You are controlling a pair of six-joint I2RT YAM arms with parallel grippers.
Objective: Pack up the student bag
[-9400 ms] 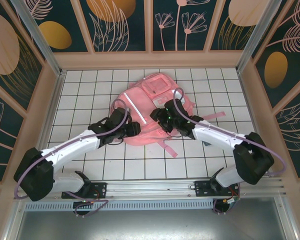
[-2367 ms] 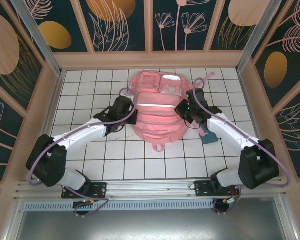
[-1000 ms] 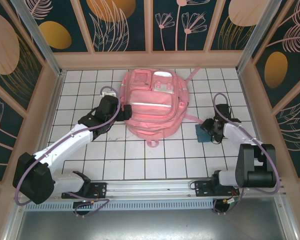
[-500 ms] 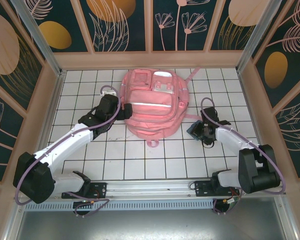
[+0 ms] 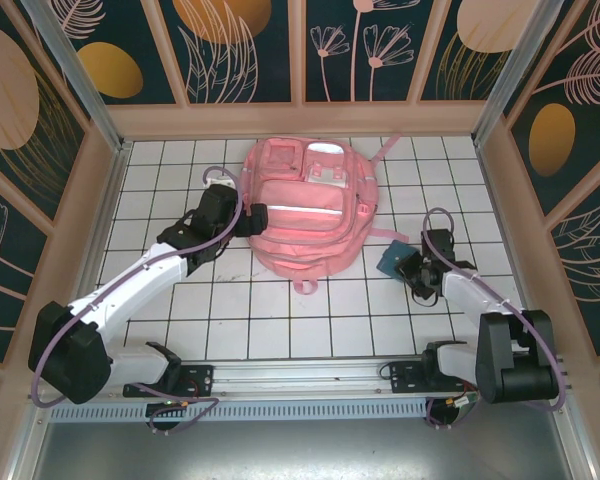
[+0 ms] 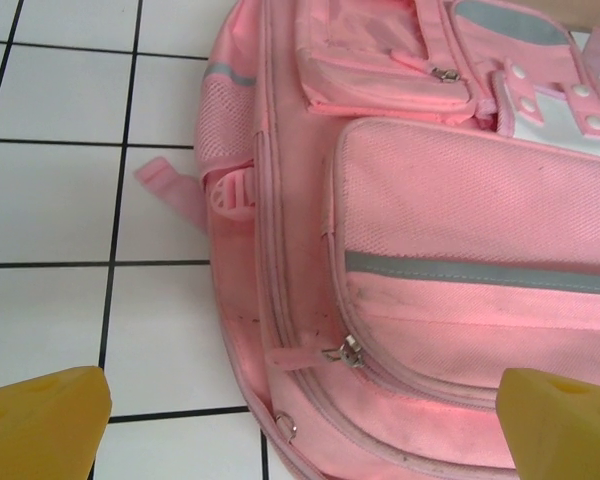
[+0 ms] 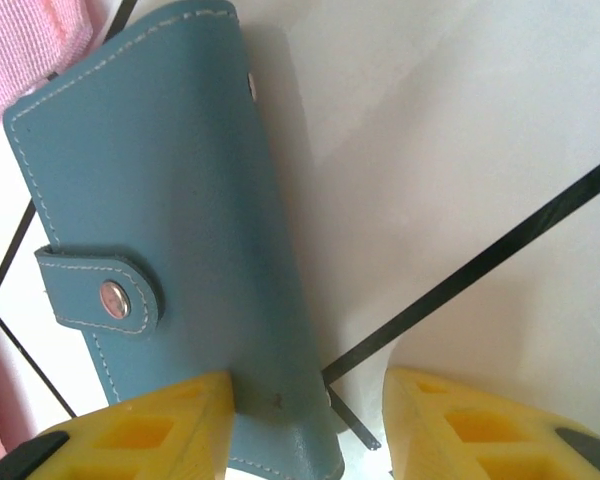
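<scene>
The pink backpack (image 5: 305,215) is laid flat on the white tiled bench (image 5: 280,320), in the far middle of it, with its front pockets facing up and a silver strip (image 5: 300,210) running across them. A strap is seen trailing from its far right corner towards the back wall.

The left hand (image 5: 248,215) is held high at the left side of the backpack, with its fingers spread wide. In the left wrist view the two yellow fingertips (image 6: 40,420) are seen far apart at the bottom corners, the left hand (image 6: 300,430) straddling the side of the backpack (image 6: 430,250); nothing is pinched. A small metal zip pull (image 6: 350,352) is seen lying on the lower seam, and a short strap loop (image 6: 170,185) sticks out onto the bench (image 6: 60,200).

To the right of the backpack, just apart from it, a blue case (image 5: 390,258) is laid on the tiles. The right hand (image 5: 405,265) is set at its near end. In the right wrist view the blue case (image 7: 150,200), closed by a snap tab (image 7: 112,298), is seen flat on the bench (image 7: 460,150). The right hand (image 7: 305,430) is partly spread: one finger (image 7: 150,430) sits over the end of the case, and a bare gap is left before the other.
</scene>
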